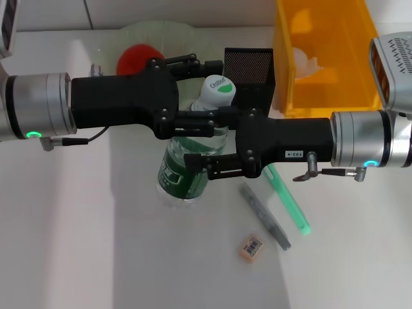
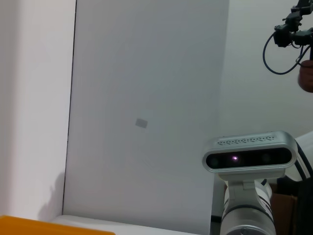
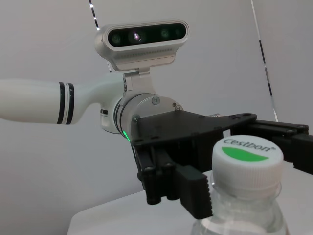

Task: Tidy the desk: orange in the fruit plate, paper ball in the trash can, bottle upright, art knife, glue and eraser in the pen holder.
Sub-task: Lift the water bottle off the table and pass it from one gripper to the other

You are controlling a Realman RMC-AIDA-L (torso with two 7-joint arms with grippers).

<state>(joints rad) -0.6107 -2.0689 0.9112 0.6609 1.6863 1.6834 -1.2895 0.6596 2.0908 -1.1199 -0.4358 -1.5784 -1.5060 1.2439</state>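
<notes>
Both arms reach in over the white desk [image 1: 77,257] from opposite sides and meet at the bottle [image 1: 193,170]; bottle stands upright at the desk's centre, white cap with green mark on top, green label round the body. Left gripper [image 1: 206,93] comes from the left; its fingers straddle the neck just under the cap, one on the far side, one on the near side against the shoulder; jaws are open round the bottle. Right gripper [image 1: 199,143] comes from the right, lower down; fingers bracket the labelled body and appear clamped on it.

Right wrist view: bottle cap [image 3: 247,161] close up, left gripper's black finger [image 3: 193,188] pressed beside the neck.

Orange [image 1: 136,59] lies in the fruit plate [image 1: 161,32], far left; paper ball [image 1: 306,62] inside the trash can [image 1: 290,77], far right; pen holder [image 1: 248,67] between them, behind the bottle. On the near desk, right of the bottle: green art knife [image 1: 290,199], grey glue stick [image 1: 265,215], eraser [image 1: 251,247] nearest, all apart from one another.
</notes>
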